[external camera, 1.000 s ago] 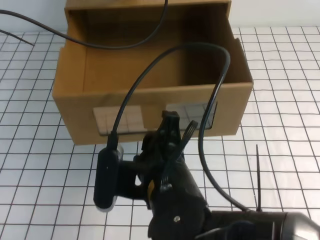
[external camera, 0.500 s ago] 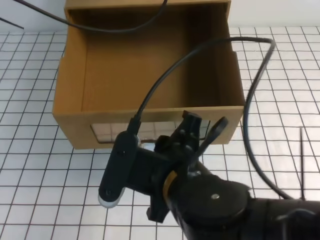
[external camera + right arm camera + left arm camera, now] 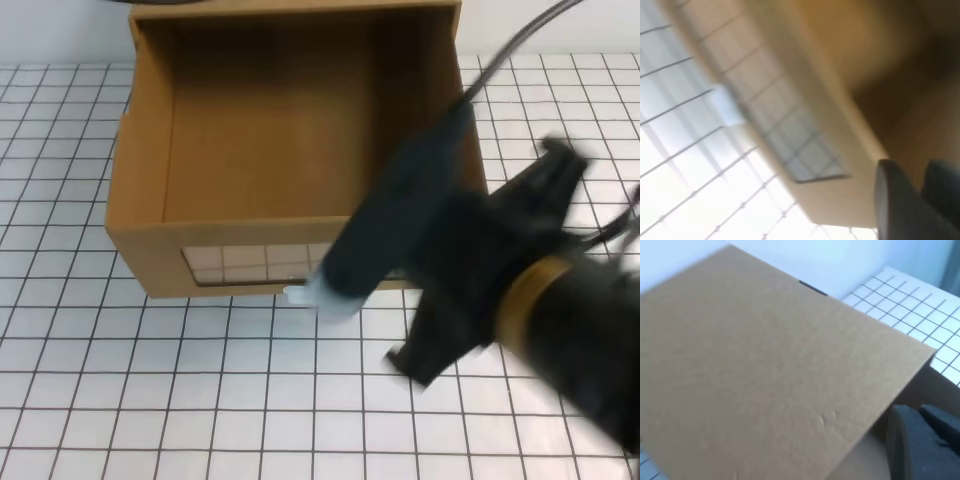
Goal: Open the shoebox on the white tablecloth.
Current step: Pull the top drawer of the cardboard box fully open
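The brown shoebox [image 3: 270,150] stands on the white tablecloth [image 3: 200,400] with its drawer drawn out and its inside showing. The front window [image 3: 250,262] and the white pull tab [image 3: 297,294] face me. My right gripper [image 3: 556,165] is blurred at the box's right front corner, off the tab. In the right wrist view its dark fingers [image 3: 895,205] stand slightly apart with nothing between them, next to the window [image 3: 785,135]. In the left wrist view my left gripper [image 3: 925,410] shows as dark shapes beyond the edge of a flat cardboard panel [image 3: 770,365]; its jaws cannot be read.
The black wrist camera housing [image 3: 385,235] with a pale end hangs over the box's front right wall. The right arm's thick body [image 3: 570,340] fills the lower right. Gridded cloth lies left, right and in front of the box.
The right arm has swung from in front of the pull tab to the box's right corner and risen. The drawer front slid slightly forward early on. The cable over the box is gone.
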`<state>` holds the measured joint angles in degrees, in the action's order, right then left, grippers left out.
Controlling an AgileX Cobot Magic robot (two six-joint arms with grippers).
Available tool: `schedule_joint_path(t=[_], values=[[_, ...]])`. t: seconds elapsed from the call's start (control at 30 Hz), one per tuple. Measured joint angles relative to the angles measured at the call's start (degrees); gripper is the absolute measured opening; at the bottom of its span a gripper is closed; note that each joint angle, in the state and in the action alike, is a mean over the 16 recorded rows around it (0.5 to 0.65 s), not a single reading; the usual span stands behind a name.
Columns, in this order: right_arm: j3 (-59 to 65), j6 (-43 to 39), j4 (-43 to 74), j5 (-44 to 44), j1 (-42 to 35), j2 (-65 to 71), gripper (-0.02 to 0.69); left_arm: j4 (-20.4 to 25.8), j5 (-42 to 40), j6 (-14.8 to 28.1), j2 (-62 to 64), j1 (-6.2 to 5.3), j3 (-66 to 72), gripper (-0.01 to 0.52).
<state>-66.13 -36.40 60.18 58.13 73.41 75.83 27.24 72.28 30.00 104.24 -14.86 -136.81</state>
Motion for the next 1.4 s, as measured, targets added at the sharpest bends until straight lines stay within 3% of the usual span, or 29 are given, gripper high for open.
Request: schedule_joint_path(t=[0.3, 0.67, 0.83, 1.0, 1.4], values=[[0.0, 0.0, -5.0, 1.1, -14.7, -10.8, 0.063, -8.7, -9.3, -2.1, -22.0, 0.0, 25.0, -0.002], [4.5, -0.2, -14.9, -0.6, -31.9, -26.0, 0.001, -11.5, -42.3, -2.6, -63.3, 0.0, 77.0, -0.002], [9.6, -1.0, -17.5, -2.9, -34.4, -33.5, -0.01, -10.9, -54.5, -3.4, -80.4, 0.0, 96.8, -0.002], [15.8, -2.3, -18.9, -6.5, -34.8, -40.2, -0.011, -10.6, -60.7, -4.8, -91.5, 0.0, 110.7, -0.002], [32.1, -16.5, -11.3, -20.4, -34.8, -50.2, -0.013, -10.3, -65.6, -7.4, -97.7, 0.0, 130.7, -0.002]])
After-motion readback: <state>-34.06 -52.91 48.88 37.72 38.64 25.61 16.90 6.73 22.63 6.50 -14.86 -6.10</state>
